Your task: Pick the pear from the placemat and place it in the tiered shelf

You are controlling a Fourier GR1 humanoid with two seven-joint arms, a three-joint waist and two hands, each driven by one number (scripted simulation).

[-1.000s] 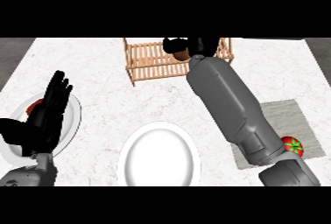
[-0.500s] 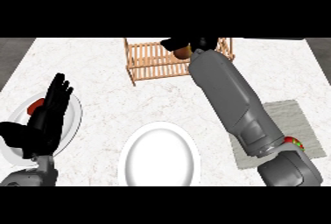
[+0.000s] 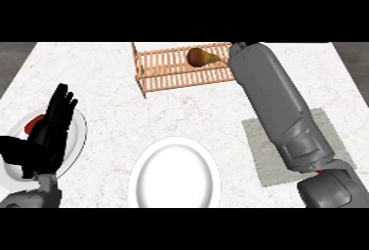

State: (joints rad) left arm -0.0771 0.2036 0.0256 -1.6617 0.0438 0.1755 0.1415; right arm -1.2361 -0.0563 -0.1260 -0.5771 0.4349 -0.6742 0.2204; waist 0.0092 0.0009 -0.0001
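The brown-green pear [image 3: 202, 56] lies on the top tier of the wooden slatted shelf [image 3: 169, 73] at the counter's far side, with nothing touching it. My right forearm [image 3: 277, 105] runs from the lower right up past the shelf's right end. Its hand is cut off at the view's upper edge and does not show. The grey placemat [image 3: 330, 131] lies at the right, mostly under that forearm. My left hand [image 3: 45, 134] rests open at the left edge, fingers up.
A large white plate [image 3: 175, 173] sits at the front centre. A second plate [image 3: 78, 139] lies under my left hand, with a red thing [image 3: 29, 126] on it. A sliver of red [image 3: 317, 172] shows under my right elbow on the placemat.
The black right hand that covered the pear at the shelf has drawn away out of view, leaving the pear bare on the shelf. The right forearm shifted right. The left hand stayed still.
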